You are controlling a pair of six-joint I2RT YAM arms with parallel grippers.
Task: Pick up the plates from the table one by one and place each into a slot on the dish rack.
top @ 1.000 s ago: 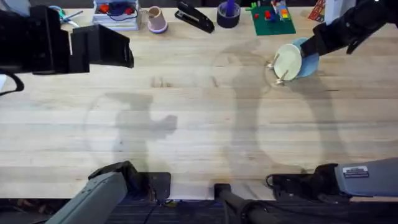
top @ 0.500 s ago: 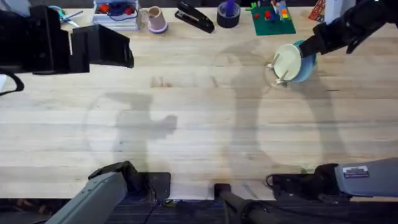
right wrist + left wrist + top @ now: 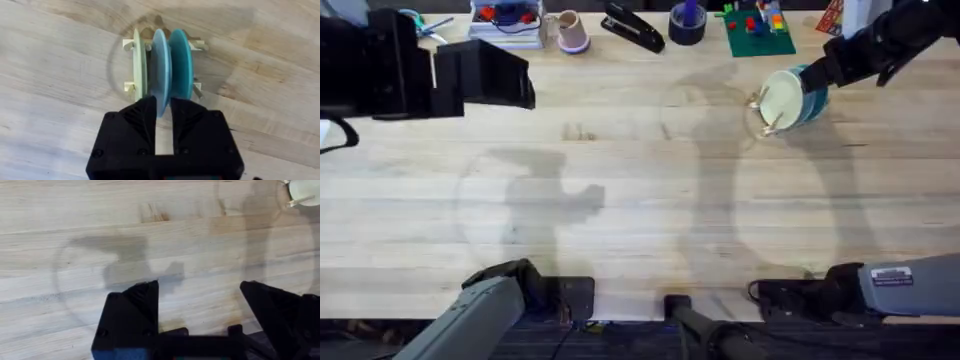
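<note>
Now right tool (image 3: 162,112) releases pale blue plate (image 3: 161,65) in dish rack (image 3: 131,46); left tool (image 3: 200,302) gapes

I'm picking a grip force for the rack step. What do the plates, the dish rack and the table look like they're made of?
The plates, cream, pale blue and teal, look like smooth, matte plastic: thin, evenly coloured rims, though the look alone doesn't settle it. The dish rack appears to be pale unfinished wood, with dowel pegs showing beside the plates. The table looks like light wood planks, with visible grain and seams and a low sheen.
</note>
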